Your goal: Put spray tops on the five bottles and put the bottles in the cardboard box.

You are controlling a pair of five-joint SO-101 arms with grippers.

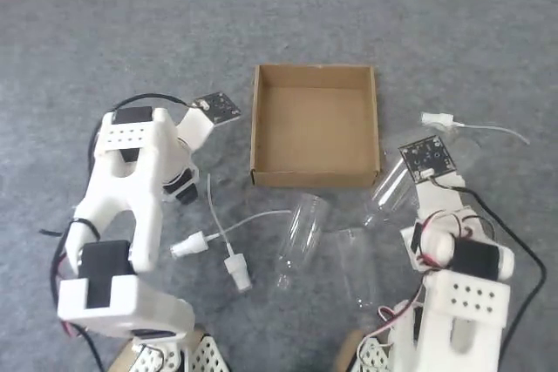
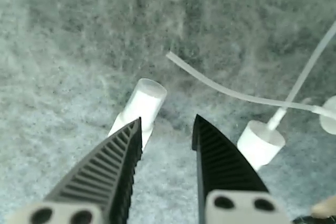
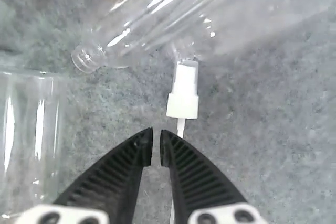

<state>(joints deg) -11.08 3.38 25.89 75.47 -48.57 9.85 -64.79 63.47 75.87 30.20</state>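
Cardboard box [image 1: 314, 178] had no bottles in it and I saw no bottle capped, so this was early in the job. Left gripper [image 2: 165, 124] sat off the box's front left corner with its fingers moderately spread. One spray top [image 2: 143, 100] lay just beside one finger, not between them. Right gripper [image 3: 156, 136] hung near the box's front right corner, fingers almost touching and apparently pinching nothing. The dip tube of a second spray top [image 3: 184, 98] ran behind one finger's tip, but contact was hard to judge. A bare-necked bottle [image 3: 157, 19] lay just beyond. My read: straddle the cap body rather than the tube, since the tube would flex.
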